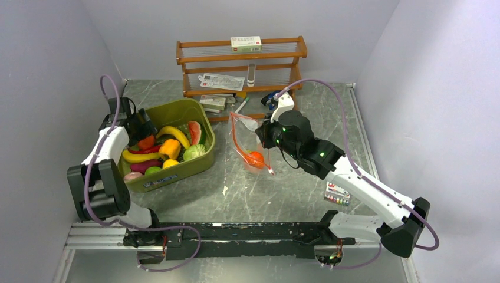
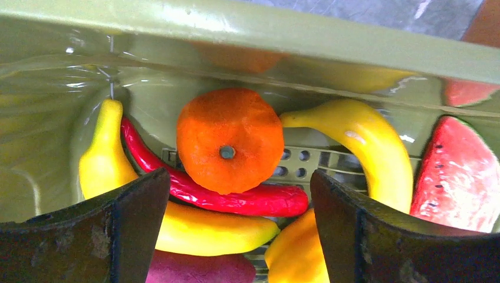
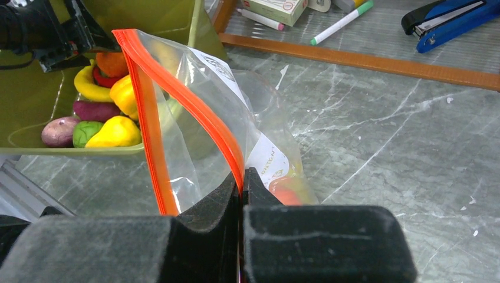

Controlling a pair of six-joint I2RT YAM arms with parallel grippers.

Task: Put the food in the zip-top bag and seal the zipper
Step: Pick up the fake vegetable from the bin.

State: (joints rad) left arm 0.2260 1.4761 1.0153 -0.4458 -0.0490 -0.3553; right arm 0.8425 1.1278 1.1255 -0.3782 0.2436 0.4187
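Your zip-top bag (image 1: pixel 250 144) stands on the table (image 1: pixel 283 194) between the olive tub (image 1: pixel 177 112) and the right arm, held up with its mouth gaping. The orange-red zipper (image 3: pixel 188 100) runs in two strips that meet at the bag's corners; the right tool (image 3: pixel 242 180) is clenched on the zip-top bag midway along one strip, its pads pressed together with the plastic between them. One orange piece of food (image 1: pixel 256 159) lies in the bottom of the bag.

The rest of the food is in the tub: an orange (image 2: pixel 230 141), a red chili (image 2: pixel 236 200) under it, a banana (image 2: pixel 359 147) and a watermelon slice (image 2: pixel 460 177) to its right. Your left tool (image 2: pixel 239 183) hangs inside the tub just above the orange, fingers spread wide and gripping nothing.

Behind the bag is a wooden rack (image 1: pixel 242 59), with a blue stapler (image 3: pixel 448 20) on its lowest shelf.
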